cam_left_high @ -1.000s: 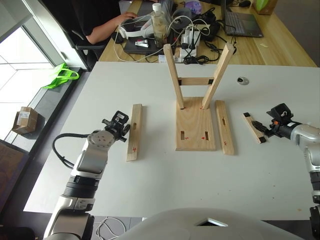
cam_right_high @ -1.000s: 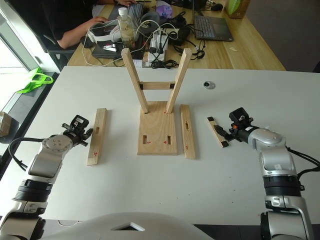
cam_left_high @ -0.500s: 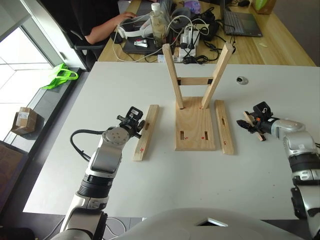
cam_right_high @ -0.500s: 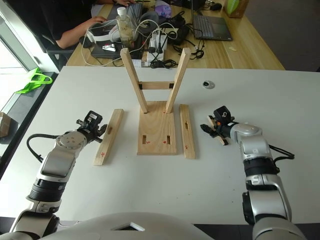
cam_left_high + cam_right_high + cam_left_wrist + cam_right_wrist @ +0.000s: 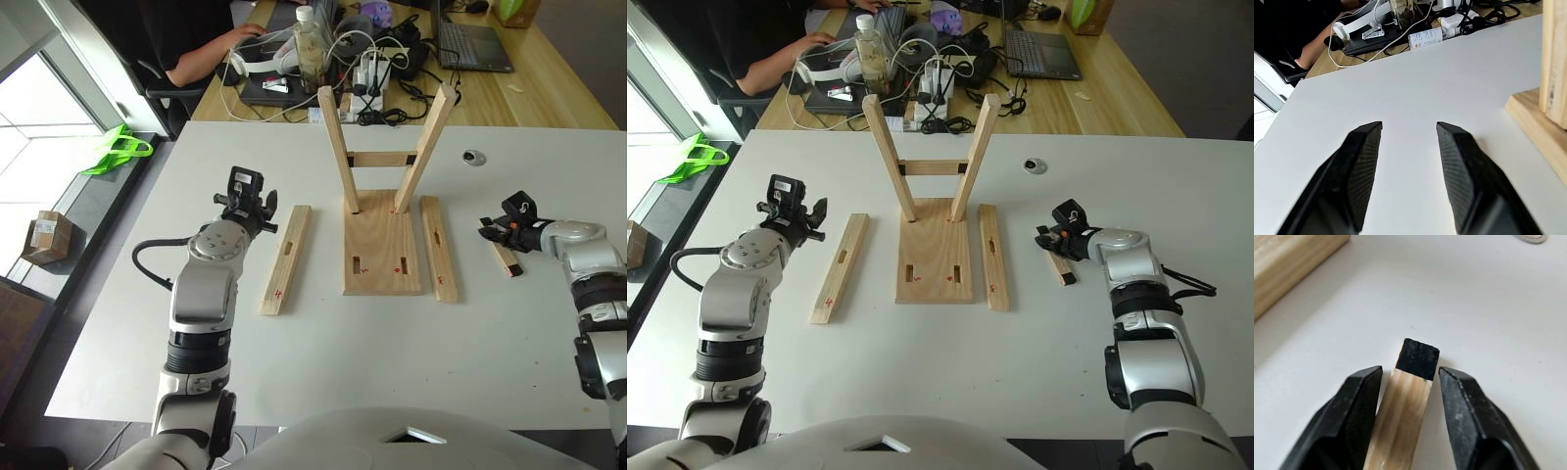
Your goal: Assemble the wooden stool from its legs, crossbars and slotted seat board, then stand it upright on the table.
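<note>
Crossbar [image 5: 505,258], the short black-tipped one, lies flat on the tabletop [image 5: 294,392] to the right of the seat board [image 5: 382,257] and apart from it. Its long axis runs away from the robot, leaning a little leftward at the far end. The right gripper [image 5: 490,232] sits at that far end, and the left gripper [image 5: 247,199] is raised beyond the loose leg [image 5: 285,259] on the board's other side, so the right arm is the nearer.

In the right eye view, the upright frame [image 5: 934,166] stands in the board's far slots.

In the left wrist view, the left fingers [image 5: 1361,161] are spread over bare tabletop with nothing between them.

In the right wrist view, the crossbar runs lengthwise between the right fingers [image 5: 1359,416], which stand apart on either side of it. Its black end lies just past their tips. By my judgement they are not yet clamped, and closing would squeeze across its narrow width
</note>
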{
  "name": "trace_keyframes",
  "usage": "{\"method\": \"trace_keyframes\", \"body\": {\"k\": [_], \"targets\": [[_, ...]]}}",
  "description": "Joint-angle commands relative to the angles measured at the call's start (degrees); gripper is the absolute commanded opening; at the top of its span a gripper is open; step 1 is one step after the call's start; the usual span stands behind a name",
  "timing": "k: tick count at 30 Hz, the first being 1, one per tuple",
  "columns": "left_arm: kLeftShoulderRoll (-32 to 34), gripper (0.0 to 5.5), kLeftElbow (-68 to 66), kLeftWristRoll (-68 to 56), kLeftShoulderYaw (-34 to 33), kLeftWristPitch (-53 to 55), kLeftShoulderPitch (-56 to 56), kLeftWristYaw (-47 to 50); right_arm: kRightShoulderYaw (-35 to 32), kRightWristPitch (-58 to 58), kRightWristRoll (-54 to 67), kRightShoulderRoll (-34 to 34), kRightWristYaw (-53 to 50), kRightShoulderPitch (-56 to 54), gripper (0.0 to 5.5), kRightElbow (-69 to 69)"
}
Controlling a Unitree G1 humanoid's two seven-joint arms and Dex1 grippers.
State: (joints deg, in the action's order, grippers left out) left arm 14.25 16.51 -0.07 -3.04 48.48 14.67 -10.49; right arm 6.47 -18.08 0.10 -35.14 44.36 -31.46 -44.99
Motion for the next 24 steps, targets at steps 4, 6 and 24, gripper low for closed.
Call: {"method": "trace_keyframes", "body": {"k": [4, 6, 24], "targets": [[-6.8, 2.08, 5.9, -7.2, -2.8, 6.7, 3.6, 1.0, -1.0, -0.3, -0.7, -0.4, -1.6, 3.5, 1.28, 4.5], [-7.7, 2.08, 7.1, -8.9, -2.8, 8.2, 4.2, 0.9, -2.1, 1.1, 0.0, 0.3, -2.7, 3.7, 1.28, 6.9], [-33.0, 2.08, 17.1, -50.1, -29.5, 40.0, 19.0, 8.3, -3.4, 5.1, 21.6, 11.3, -8.0, 22.2, 1.27, 74.4]]}}
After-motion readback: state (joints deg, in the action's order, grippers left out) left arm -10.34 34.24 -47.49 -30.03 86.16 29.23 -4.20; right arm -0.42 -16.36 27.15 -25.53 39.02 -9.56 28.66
